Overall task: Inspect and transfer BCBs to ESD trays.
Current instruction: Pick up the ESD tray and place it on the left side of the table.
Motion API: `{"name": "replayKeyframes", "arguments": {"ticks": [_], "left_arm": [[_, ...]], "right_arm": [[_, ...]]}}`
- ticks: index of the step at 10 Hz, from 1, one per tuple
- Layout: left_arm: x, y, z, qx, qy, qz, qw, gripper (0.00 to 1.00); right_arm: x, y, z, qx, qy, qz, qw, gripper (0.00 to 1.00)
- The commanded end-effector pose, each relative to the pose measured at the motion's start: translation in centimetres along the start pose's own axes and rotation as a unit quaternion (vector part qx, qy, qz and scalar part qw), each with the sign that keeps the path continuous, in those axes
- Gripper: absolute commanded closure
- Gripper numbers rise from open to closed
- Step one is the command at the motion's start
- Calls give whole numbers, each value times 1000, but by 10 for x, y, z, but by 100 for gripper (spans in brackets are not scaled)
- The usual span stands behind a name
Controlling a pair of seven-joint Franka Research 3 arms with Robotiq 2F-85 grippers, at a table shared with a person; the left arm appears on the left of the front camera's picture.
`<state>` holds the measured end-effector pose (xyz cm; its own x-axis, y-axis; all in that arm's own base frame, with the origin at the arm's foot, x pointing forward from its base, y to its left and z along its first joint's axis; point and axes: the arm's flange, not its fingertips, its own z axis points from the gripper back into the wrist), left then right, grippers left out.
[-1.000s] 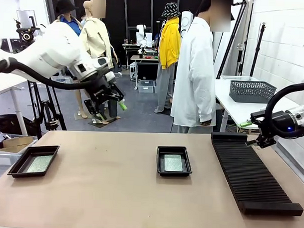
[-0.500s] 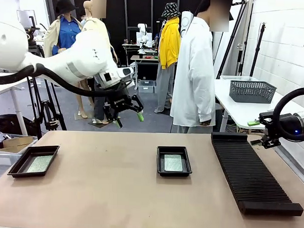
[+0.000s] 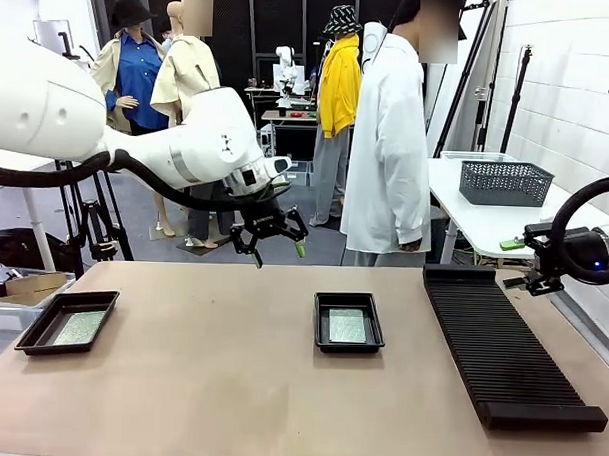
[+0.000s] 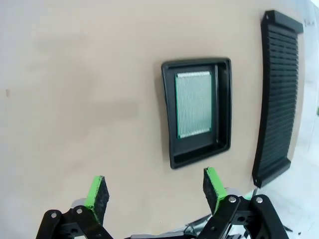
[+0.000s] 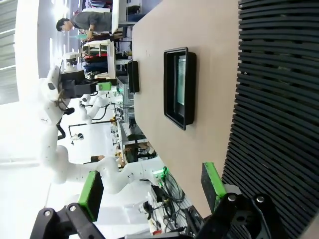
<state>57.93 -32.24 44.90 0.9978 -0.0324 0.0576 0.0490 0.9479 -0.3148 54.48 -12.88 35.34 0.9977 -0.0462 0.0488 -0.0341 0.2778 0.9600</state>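
Green circuit board [image 3: 347, 325] lies flat in the black tray [image 3: 348, 342] at mid-bench; a second board [image 3: 79, 327] sits in the matching tray [image 3: 43, 338] at the bench's left end. Left gripper [image 3: 269, 237] hangs above the bench, up and left of the centre tray, jaws spread wide, empty. No legible writing on boards or trays. Left arm reaches in toward the middle. Right gripper [image 3: 516, 262] at the far right by the ribbed rack [image 3: 500, 347], jaws wide, empty.
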Motion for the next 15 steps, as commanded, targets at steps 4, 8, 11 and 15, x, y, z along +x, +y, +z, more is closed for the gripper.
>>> {"name": "replayKeyframes", "arguments": {"ticks": [4,8,11,15], "left_arm": [[20,-28,-50,26,6,22,999,0],[24,-35,-85,20,-6,29,999,0],[27,-31,-110,1,-21,38,999,0],[15,-32,-129,-12,-18,28,999,0]], "right_arm": [[-1,0,-1,-4,4,-3,1000,0],[-1,0,-1,-4,4,-3,1000,0],[-1,0,-1,-4,4,-3,1000,0],[-1,0,-1,-4,4,-3,1000,0]]}}
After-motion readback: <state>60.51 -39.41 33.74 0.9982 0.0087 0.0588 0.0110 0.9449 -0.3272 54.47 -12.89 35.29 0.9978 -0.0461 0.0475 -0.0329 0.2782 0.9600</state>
